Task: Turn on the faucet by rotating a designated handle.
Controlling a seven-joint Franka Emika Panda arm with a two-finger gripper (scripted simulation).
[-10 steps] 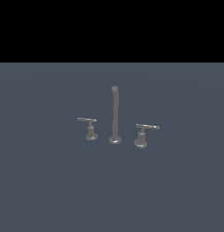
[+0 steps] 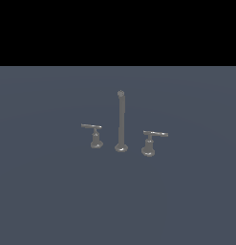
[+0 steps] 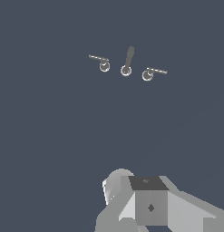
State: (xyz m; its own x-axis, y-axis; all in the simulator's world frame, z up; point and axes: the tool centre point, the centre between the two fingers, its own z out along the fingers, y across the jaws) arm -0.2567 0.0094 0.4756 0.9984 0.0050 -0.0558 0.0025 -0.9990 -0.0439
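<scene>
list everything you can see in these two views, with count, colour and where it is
tall thin grey metal faucet post: 1, dull grey, upright in the middle of the set, small knob on top
smaller grey T-shaped lever handle: 1, grey, on the exterior view's left of the post, standing apart from it
larger grey T-shaped twin lever: 1, grey, on the exterior view's right of the post, also apart
flat surface: 1, dark blue-grey, under all three pieces
robot wrist housing: 1, light grey with a dark panel, wrist view only, far from the faucet; fingers not visible
</scene>
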